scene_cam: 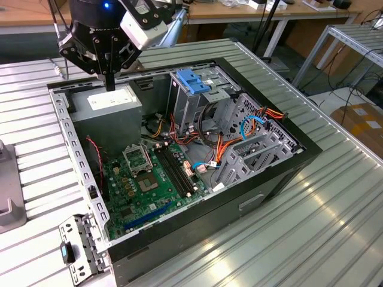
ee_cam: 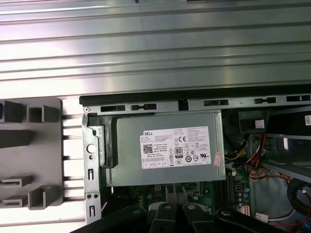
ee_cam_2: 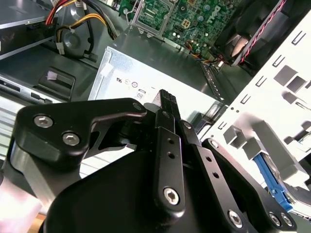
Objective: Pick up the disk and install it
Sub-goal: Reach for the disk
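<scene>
My gripper (scene_cam: 111, 82) hangs over the back left corner of the open computer case (scene_cam: 272, 179), just above the grey power supply (scene_cam: 111, 103). Its black fingers (ee_cam_2: 167, 104) are pressed together with nothing between them. In the second wrist view a bright blue plastic edge (ee_cam_2: 272, 183) rests in a grey slotted holder (ee_cam_2: 255, 141) outside the case wall; it looks like the disk's frame, with the rest of it hidden. The same holder (ee_cam: 31, 150) lies beside the case in the first wrist view, and the gripper (ee_cam: 175, 213) stands apart from it.
Inside the case are the green motherboard (scene_cam: 146, 179), orange and blue cables (scene_cam: 251, 125) and a tall grey drive cage topped by a blue bracket (scene_cam: 192, 81). A loose metal bracket (scene_cam: 78, 248) lies at the front left. The case rests on a ribbed metal table (scene_cam: 323, 227).
</scene>
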Tool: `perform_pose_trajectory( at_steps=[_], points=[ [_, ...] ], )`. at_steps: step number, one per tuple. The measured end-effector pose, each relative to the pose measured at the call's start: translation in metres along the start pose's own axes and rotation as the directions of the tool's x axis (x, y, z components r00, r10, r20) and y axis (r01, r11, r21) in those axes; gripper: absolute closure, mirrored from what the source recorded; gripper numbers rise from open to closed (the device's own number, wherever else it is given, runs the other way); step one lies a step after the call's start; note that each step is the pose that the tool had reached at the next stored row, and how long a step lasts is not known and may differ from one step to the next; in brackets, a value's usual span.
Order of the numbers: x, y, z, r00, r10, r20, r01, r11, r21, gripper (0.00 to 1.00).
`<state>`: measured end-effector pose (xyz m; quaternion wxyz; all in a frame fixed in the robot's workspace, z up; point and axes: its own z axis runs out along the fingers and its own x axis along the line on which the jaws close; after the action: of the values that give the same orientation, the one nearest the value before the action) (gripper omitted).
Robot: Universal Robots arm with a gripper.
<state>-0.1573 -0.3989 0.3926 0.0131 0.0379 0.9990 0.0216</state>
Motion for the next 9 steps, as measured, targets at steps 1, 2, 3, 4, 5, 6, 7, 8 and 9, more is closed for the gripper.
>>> perform_pose_trajectory(
  at_steps=[1, 2, 3, 4, 5, 6, 7, 8, 9],
  points=[
    [0.0007, 0.0, 0.0, 1.0, 0.0, 0.0, 0.0, 1.0, 0.0, 0.9],
    [0.0012, -0.0001, 0.0, 1.0, 0.0, 0.0, 0.0, 1.0, 0.0, 0.9],
    [0.0016, -0.0001, 0.0, 1.0, 0.0, 0.0, 0.0, 1.0, 0.0, 0.9],
    [0.0021, -0.0001, 0.0, 1.0, 0.0, 0.0, 0.0, 1.0, 0.0, 0.9],
    [0.0022, -0.0002, 0.0, 1.0, 0.0, 0.0, 0.0, 1.0, 0.0, 0.9],
    [0.0022, -0.0002, -0.0001, 1.0, 0.0, -0.0001, 0.0, 1.0, 0.0, 0.9],
    [0.0023, -0.0002, 0.0, 1.0, 0.0, 0.0, 0.0, 1.0, 0.0, 0.9],
    [0.0024, -0.0002, 0.0, 1.0, 0.0, 0.0, 0.0, 1.0, -0.0001, 0.9],
    [0.0024, -0.0002, -0.0001, 1.0, 0.0, 0.0, 0.0, 1.0, 0.0, 0.9]
  ],
)
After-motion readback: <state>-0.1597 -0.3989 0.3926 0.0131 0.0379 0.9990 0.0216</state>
